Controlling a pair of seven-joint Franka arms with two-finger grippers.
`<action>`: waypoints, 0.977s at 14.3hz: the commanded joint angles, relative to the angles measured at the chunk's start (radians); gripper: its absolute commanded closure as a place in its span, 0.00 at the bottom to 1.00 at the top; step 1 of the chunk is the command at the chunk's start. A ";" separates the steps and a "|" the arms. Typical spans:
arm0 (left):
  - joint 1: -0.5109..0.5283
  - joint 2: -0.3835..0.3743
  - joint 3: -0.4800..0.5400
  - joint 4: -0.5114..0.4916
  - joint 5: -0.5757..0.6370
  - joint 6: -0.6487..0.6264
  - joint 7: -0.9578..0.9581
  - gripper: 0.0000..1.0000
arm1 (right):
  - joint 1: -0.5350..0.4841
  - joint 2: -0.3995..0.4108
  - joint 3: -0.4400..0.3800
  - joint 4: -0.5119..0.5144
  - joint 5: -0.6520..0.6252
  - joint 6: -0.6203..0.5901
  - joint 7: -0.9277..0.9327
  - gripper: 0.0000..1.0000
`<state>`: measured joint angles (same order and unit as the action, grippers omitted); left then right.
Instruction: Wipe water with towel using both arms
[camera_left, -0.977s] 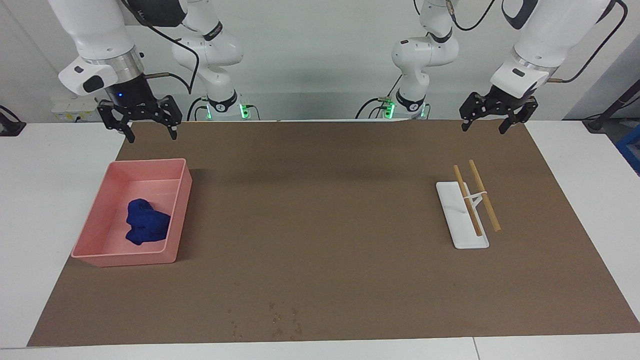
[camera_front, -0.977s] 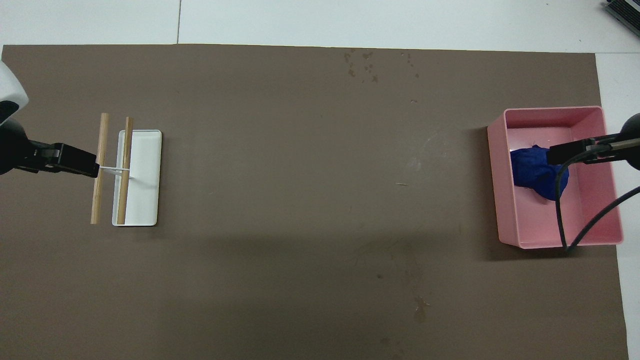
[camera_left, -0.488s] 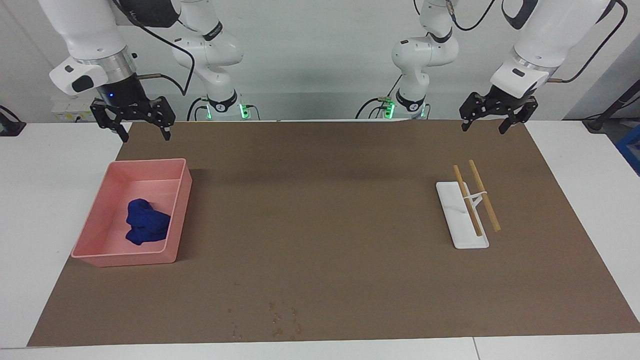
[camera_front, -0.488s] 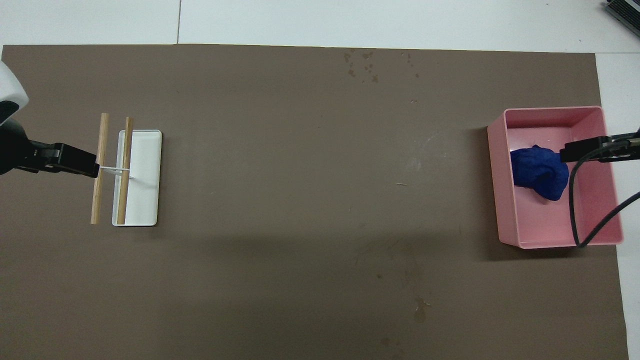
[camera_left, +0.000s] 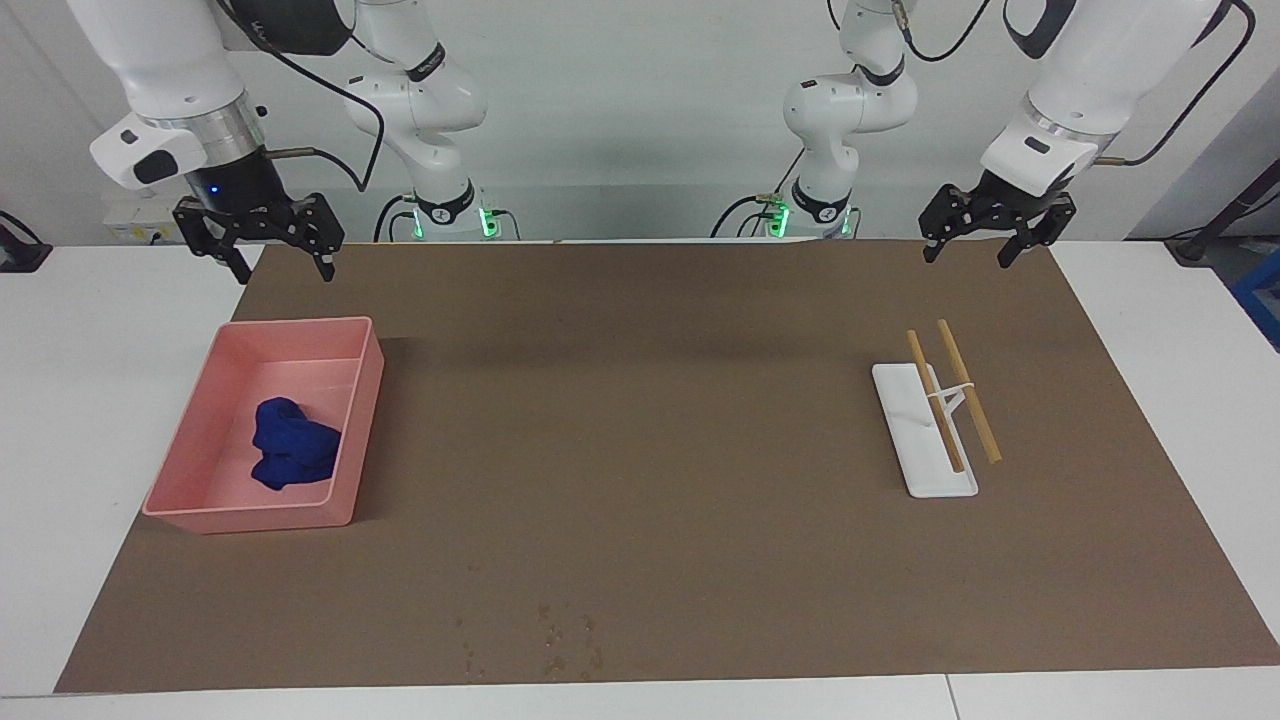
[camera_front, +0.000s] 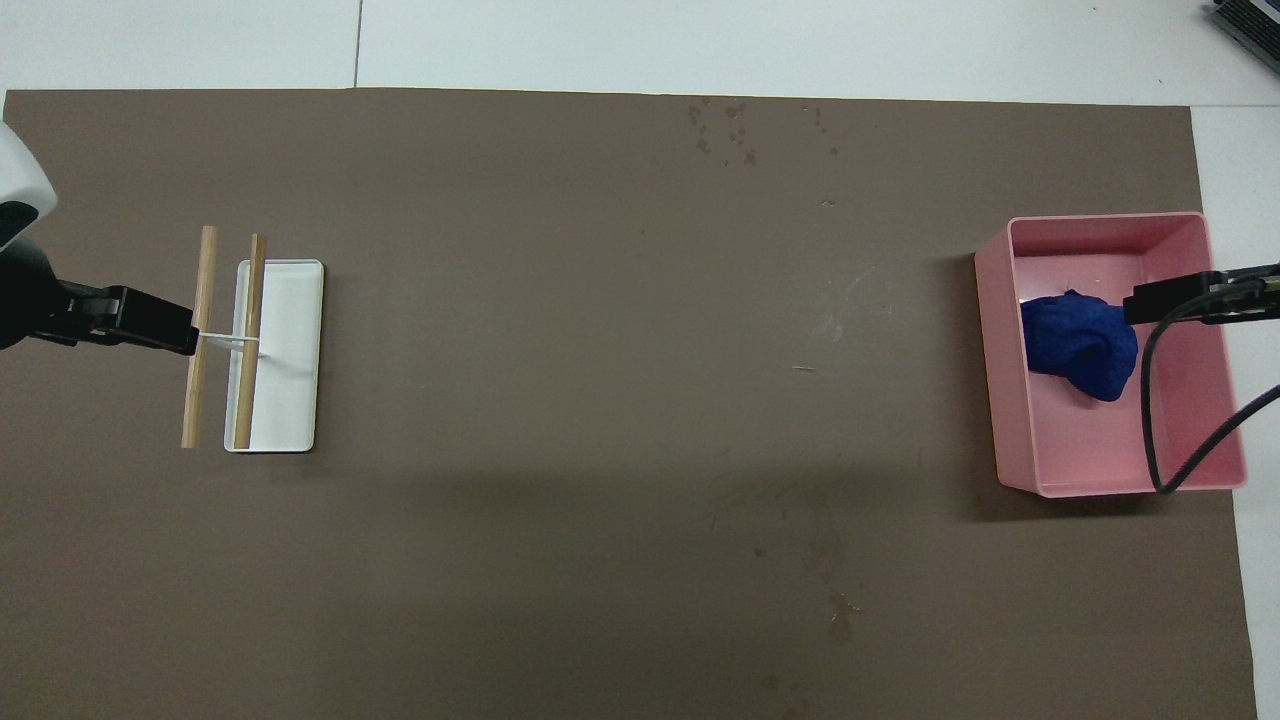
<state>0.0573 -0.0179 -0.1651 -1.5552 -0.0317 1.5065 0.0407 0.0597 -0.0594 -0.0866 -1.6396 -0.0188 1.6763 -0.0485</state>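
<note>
Right claw (camera_left: 279, 264) open over tray (camera_left: 362, 415); left claw (camera_left: 968, 250) seemingly open.

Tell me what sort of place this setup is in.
Most likely a robotics lab. Two white arms, the right arm and left arm, stand at a white table laid with a brown mat, with only staged props: a pink tray, a towel and a white stand with two sticks.

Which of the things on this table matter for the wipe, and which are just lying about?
For the job: towel in the tray; water smudge; left gripper, right gripper, both open.
Lying about: white stand, two sticks, dark specks.
</note>
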 joint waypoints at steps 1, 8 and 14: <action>0.009 -0.031 -0.001 -0.034 -0.011 0.006 0.005 0.00 | -0.006 -0.007 0.004 0.001 0.023 0.002 0.015 0.00; 0.009 -0.031 -0.001 -0.034 -0.011 0.006 0.005 0.00 | -0.004 -0.014 0.004 0.001 0.059 -0.003 0.013 0.00; 0.009 -0.031 -0.001 -0.034 -0.011 0.006 0.005 0.00 | -0.004 -0.019 0.001 0.001 0.056 -0.006 0.013 0.00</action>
<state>0.0573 -0.0179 -0.1651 -1.5552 -0.0317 1.5065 0.0407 0.0599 -0.0652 -0.0860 -1.6362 0.0198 1.6763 -0.0485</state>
